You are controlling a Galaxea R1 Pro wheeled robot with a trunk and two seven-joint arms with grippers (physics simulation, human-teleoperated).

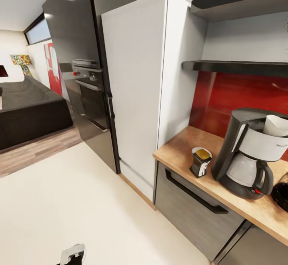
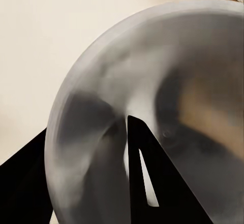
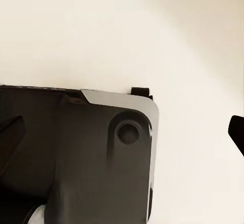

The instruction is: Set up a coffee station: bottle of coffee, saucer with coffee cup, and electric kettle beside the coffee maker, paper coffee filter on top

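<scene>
left hand (image 2: pixel 133 148) grips saucer (image 2: pixel 152 82) — bottle of coffee (image 1: pixel 201 162) beside coffee maker (image 1: pixel 248 153) on countertop (image 1: pixel 180 149).

wooden countertop (image 1: pixel 188 145), glossy red backsplash (image 1: pixel 240 97)

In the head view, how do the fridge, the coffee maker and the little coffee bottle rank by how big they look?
Largest to smallest, as they look:
1. The tall white fridge, though it stands farther off.
2. The coffee maker on the countertop.
3. The bottle of coffee beside it, plainly smallest.
</scene>
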